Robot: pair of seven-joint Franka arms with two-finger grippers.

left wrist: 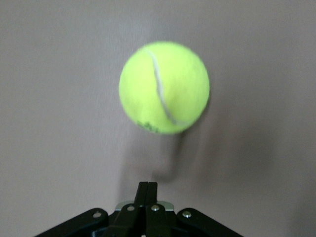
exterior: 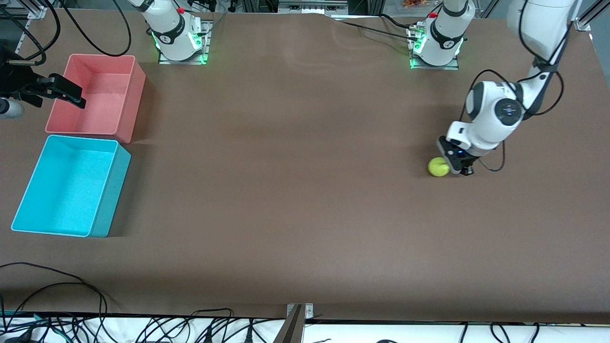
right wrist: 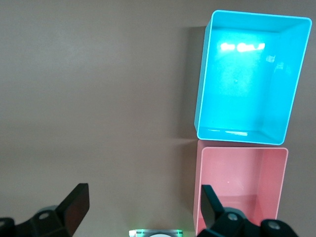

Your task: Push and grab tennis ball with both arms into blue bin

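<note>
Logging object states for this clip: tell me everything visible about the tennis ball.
The tennis ball is small, round and fuzzy yellow-green, with a pale curved seam across it and faint dark print near one edge in the left wrist view. It sits on the brown table toward the left arm's end, well away from the blue bin. The left gripper, jaws shut, is right beside it; actual contact cannot be told.

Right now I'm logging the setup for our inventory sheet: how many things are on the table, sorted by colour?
Yellow-green: 1, the tennis ball, beside the shut left end effector
Cyan: 1, the blue bin
Pink-red: 1, the pink bin, beside the blue bin, under the open right end effector
Total: 3
</note>
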